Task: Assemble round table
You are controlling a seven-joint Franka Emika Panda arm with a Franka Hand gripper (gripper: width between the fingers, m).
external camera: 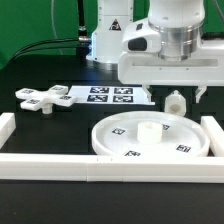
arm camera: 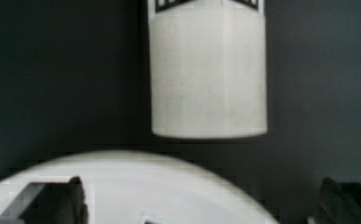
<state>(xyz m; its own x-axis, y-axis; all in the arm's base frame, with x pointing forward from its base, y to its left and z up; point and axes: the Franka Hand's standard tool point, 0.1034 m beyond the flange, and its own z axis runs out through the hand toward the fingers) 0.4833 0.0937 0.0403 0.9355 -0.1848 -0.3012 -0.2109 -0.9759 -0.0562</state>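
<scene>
The large rimmed round disc [external camera: 150,140] lies flat at the front right, with a raised hub [external camera: 148,128] at its middle. The short cylindrical post [external camera: 176,102] sits on the table just behind the disc. The wrist view shows the post's long side [arm camera: 209,70], with a tag at its far end, and the disc's rim [arm camera: 159,180] close by. The cross-shaped four-arm piece [external camera: 45,98] lies at the exterior view's left. My gripper [external camera: 184,95] hangs just above the post and the disc's back edge. Its jaws stand wide apart and empty [arm camera: 198,205].
The marker board [external camera: 110,95] lies behind the disc, near the arm's base. Long white border rails run along the front [external camera: 100,168], the exterior view's left [external camera: 6,125] and right [external camera: 212,130].
</scene>
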